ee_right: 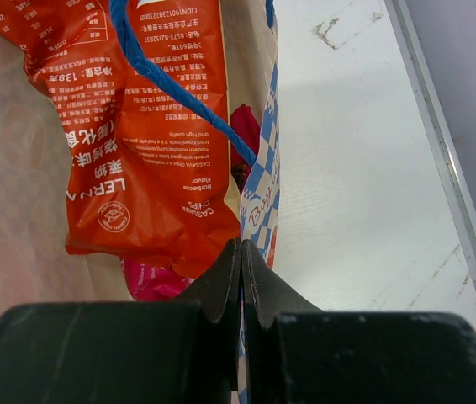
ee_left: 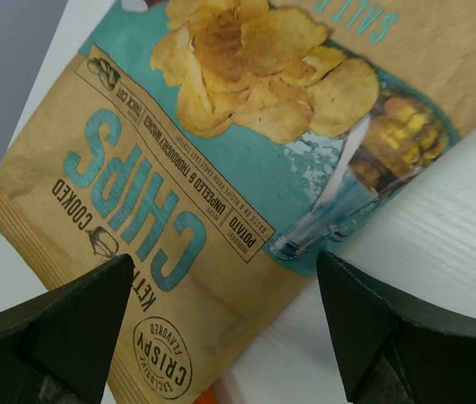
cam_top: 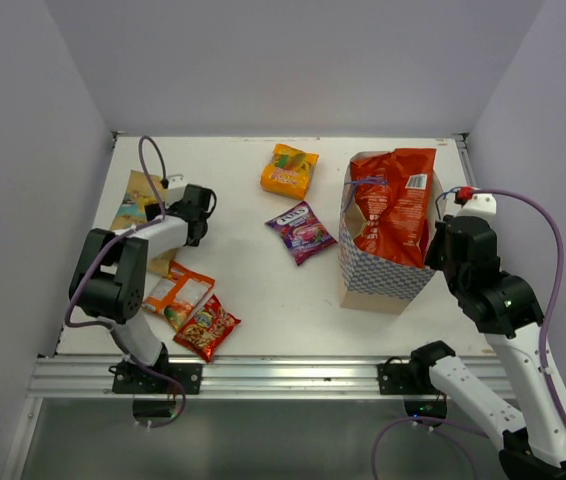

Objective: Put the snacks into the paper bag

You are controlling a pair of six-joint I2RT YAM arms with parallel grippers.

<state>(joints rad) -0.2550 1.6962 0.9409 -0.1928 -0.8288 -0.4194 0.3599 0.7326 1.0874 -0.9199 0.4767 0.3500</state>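
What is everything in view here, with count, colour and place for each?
paper bag: one, blue-and-white checked, upright, right of centre
large red packet: one, red, sticking out of the bag
pink packet: one, pink, inside the bag under the red one
orange packet: one, orange, far centre
purple packet: one, purple, centre, left of the bag
tan chips packet: one, tan-brown and teal, far left
orange-white packet: one, near left
small red packet: one, red, beside the orange-white one
table: one, white
left gripper: open, over the chips packet
right gripper: shut, apparently pinching the bag's wall
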